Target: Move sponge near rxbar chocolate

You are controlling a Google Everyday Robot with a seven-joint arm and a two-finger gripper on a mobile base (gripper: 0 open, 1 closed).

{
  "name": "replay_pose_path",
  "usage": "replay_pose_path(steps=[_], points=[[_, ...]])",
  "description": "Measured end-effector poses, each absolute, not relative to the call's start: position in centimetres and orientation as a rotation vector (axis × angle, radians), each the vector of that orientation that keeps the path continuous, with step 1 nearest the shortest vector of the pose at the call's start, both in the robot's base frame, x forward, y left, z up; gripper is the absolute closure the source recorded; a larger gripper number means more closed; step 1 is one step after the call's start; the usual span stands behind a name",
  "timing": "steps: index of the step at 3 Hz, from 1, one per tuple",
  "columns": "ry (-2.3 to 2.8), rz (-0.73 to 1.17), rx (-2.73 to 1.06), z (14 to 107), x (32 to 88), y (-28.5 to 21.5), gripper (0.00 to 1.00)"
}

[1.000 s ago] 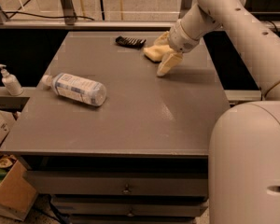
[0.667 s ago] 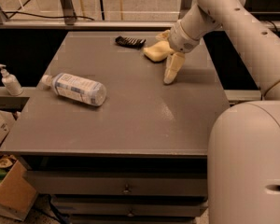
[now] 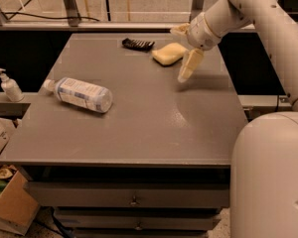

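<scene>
The pale yellow sponge (image 3: pixel 169 53) lies flat on the grey table (image 3: pixel 139 128) near its far edge. The dark rxbar chocolate (image 3: pixel 138 44) lies just to the sponge's left, a short gap apart. My gripper (image 3: pixel 184 49) hangs just right of the sponge, above the table. It is open and empty, with one finger (image 3: pixel 188 65) pointing down toward the table and the other (image 3: pixel 180 29) up behind the sponge. Neither finger touches the sponge.
A clear plastic bottle (image 3: pixel 83 94) with a white label lies on its side at the table's left. A small pump bottle (image 3: pixel 10 86) stands on a ledge off the left edge. Cardboard boxes (image 3: pixel 7 207) sit on the floor at lower left.
The gripper has moved up from beside the sponge and drawn back a little to the right. The sponge still rests on the table next to the dark bar.
</scene>
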State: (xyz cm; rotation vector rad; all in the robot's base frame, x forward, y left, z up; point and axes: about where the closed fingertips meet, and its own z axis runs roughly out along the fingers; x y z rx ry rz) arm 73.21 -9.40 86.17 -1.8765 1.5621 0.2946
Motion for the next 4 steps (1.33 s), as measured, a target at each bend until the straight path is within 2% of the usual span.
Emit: replay_pose_path(steps=[2, 4], points=[[1.551, 0.206, -1.717, 91.1, 71.7, -14.3, 0.0], [1.597, 0.102, -1.589, 93.2, 69.1, -22.2, 0.0]])
